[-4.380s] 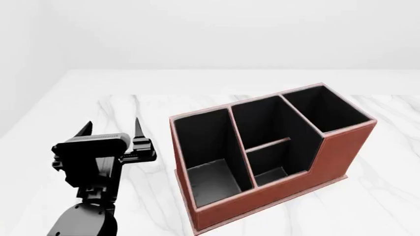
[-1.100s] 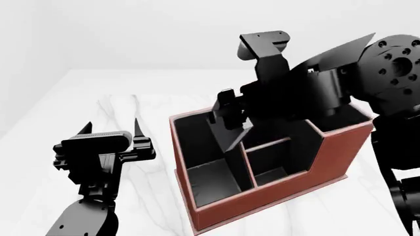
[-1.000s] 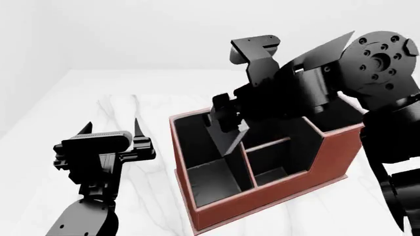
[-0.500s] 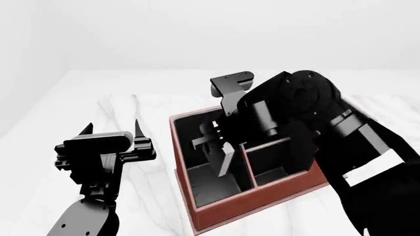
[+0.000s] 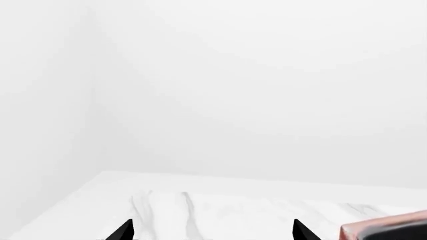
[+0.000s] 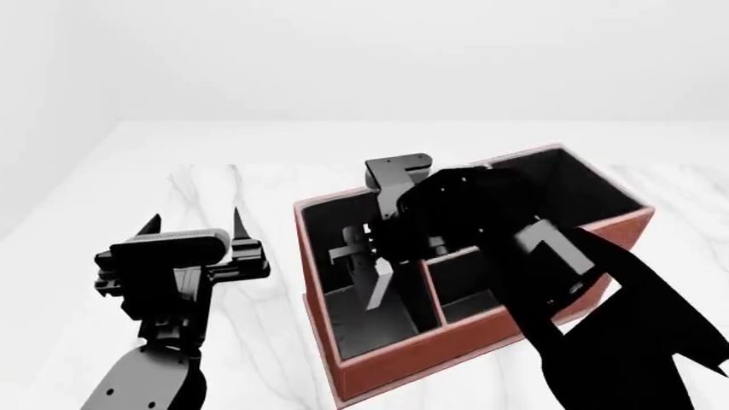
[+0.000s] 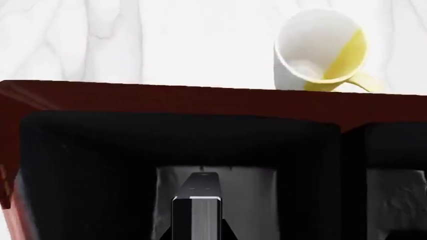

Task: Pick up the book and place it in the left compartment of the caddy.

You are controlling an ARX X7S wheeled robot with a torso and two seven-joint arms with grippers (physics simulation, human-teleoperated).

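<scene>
Right arm reaches down over the caddy, its right gripper lowered into the left compartment — the long undivided slot at the caddy's left end in the head view. Book sits inside that slot, standing on edge and tilted, its pale page edge showing just below the gripper. In the right wrist view the book appears edge-on, black cover either side of a grey-white strip, pinched between the gripper's black fingers at the frame edge; the claw is clamped on the book. Whether the book's lower edge touches the slot floor cannot be told.

Beyond the caddy's reddish-brown wall, the right wrist view shows a white mug with a yellow interior, lying on its side on the marble table.

Left arm stands well apart, to the left of the caddy. Left gripper points upward, prongs spread wide with nothing between them — both tips show in the left wrist view with bare marble between, and a corner of the caddy at the edge.
</scene>
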